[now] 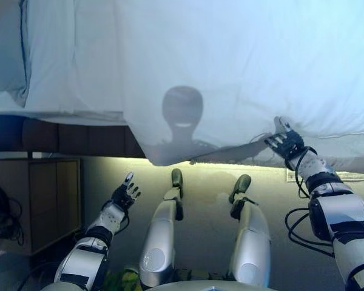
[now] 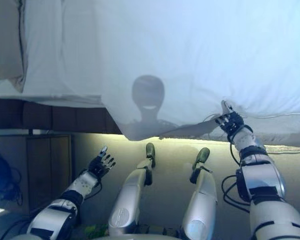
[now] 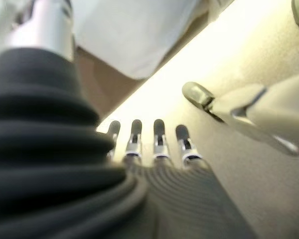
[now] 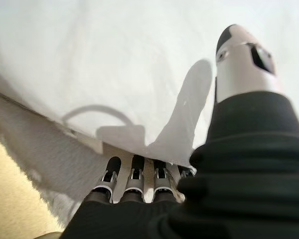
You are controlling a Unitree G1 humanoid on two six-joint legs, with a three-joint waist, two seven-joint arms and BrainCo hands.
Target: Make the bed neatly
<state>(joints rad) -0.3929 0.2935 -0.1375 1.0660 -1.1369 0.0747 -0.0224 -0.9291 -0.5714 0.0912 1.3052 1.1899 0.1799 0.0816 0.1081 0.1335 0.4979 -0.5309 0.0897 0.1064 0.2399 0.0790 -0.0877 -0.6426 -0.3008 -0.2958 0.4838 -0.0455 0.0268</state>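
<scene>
The bed's white duvet (image 1: 242, 66) lies over the mattress and hangs over the near edge, with one corner (image 1: 155, 159) drooping low. My right hand (image 1: 285, 142) is at the duvet's near hem; in the right wrist view its fingers (image 4: 134, 181) lie straight with their tips under the hem, and the thumb (image 4: 244, 55) stands clear above the cloth. My left hand (image 1: 124, 195) is open and empty in the air over the floor, below the drooping corner and apart from the duvet; its straight fingers (image 3: 157, 137) show in the left wrist view.
A white pillow (image 1: 6, 54) lies at the bed's far left on the white sheet (image 1: 67, 66). The dark bed base (image 1: 79, 138) shows under it. A wooden nightstand (image 1: 51, 200) stands at the left, with a dark object and its cords on top of it. Beige carpet (image 1: 206, 176) runs along the bed.
</scene>
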